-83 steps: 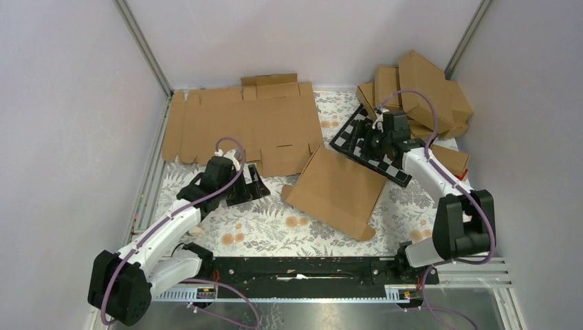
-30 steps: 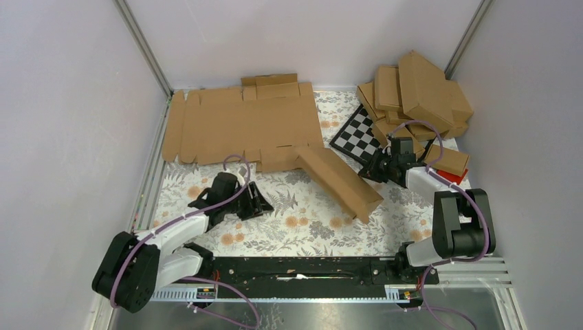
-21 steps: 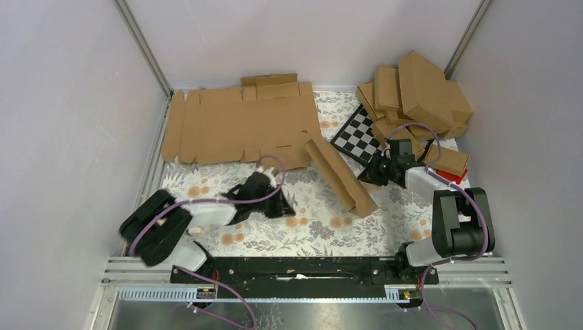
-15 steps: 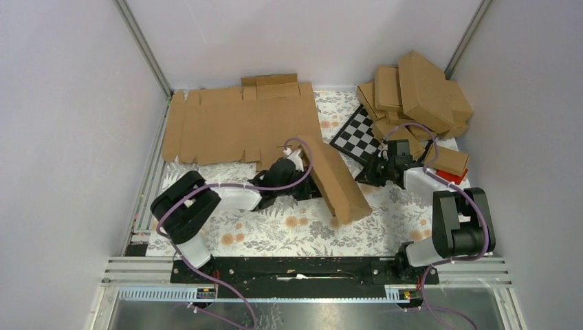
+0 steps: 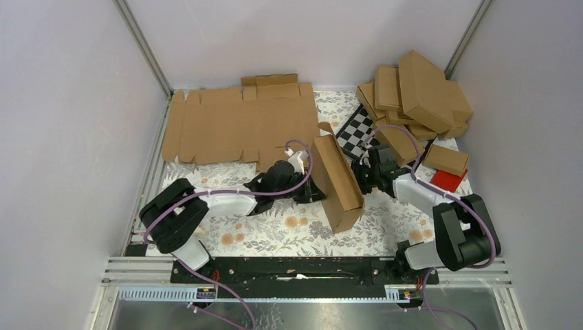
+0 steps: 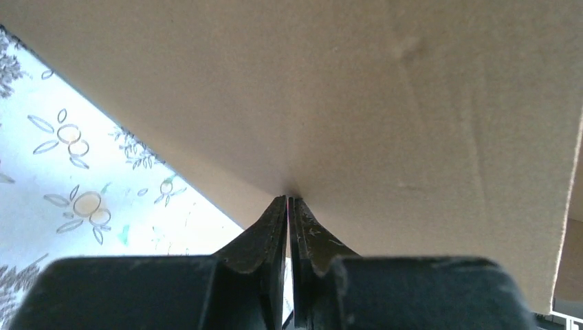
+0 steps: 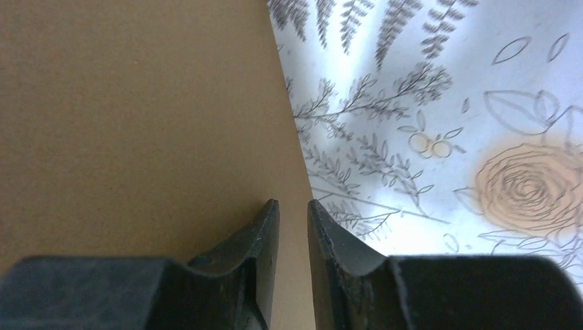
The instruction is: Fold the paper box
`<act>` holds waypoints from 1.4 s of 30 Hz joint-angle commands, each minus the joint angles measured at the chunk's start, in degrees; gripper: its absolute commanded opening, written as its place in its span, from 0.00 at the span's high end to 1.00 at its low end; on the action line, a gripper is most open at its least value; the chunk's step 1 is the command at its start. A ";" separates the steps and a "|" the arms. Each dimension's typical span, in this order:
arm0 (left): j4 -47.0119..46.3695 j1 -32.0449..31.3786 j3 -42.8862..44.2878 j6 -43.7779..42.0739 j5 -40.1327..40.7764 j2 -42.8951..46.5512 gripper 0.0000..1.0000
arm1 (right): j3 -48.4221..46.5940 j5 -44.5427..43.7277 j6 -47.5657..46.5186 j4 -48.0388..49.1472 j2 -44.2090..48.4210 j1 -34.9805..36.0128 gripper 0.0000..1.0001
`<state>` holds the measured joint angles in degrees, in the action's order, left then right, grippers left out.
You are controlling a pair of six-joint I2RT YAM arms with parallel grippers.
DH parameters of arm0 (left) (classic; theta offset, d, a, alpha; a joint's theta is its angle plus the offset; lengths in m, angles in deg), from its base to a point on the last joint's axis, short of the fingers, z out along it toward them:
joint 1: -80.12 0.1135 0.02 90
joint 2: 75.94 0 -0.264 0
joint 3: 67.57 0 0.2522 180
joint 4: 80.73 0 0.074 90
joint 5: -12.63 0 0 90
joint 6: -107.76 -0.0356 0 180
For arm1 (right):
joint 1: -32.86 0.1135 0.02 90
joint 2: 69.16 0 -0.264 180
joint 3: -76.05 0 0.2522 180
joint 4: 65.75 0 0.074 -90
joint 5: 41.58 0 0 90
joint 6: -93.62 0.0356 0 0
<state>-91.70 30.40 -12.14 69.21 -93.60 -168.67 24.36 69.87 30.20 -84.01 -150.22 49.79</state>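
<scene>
The paper box [image 5: 337,182] is up on one long edge near the middle of the worktop [image 5: 261,234], leaning rather than plumb, sandwiched between the two arms. The left end effector [image 5: 317,194] comes at it from the left-edge side, jaws pressed together with nothing between them, its tips butting the broad brown face like a blunt poker. My read: that is a brace, or a push to swing the panel over. On the opposite side sits the right end effector [image 5: 359,175], jaws a narrow slit apart right at the box's edge. Whether cardboard is pinched in that slit, I cannot tell. It looks placed to steady the box so the push from the left does not simply skid it across the cloth.

Around them, flat cardboard sheets [image 5: 240,127] spread along the far edge toward the far left corner, one corner reaching in just behind the left arm. A checkered board [image 5: 357,130] lies just beyond the box's far end, partly tucked under it in this view. A pile of folded boxes [image 5: 419,89] fills the far right corner, with a red item [image 5: 450,180] near the right edge, so there is little room to tip it that way
</scene>
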 commanded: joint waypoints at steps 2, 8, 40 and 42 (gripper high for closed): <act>0.55 -0.50 -1.90 -1.08 0.23 5.98 0.90 | 0.84 -0.89 -1.04 -2.96 4.17 2.22 0.70; 2.19 -0.61 -2.96 -1.66 0.94 8.09 0.87 | 0.32 -5.21 -2.71 -6.79 7.90 2.41 0.66; 11.35 9.34 -0.90 -7.95 -1.11 15.15 0.79 | -30.43 -6.10 -5.45 -32.83 18.90 4.77 0.01; 12.76 11.01 0.33 -9.58 -1.68 15.58 0.78 | -32.70 -8.16 -5.90 -34.56 17.76 9.10 0.00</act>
<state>-80.14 38.58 -16.08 63.17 -94.27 -155.90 -2.79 61.61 26.10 -111.98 -131.25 52.79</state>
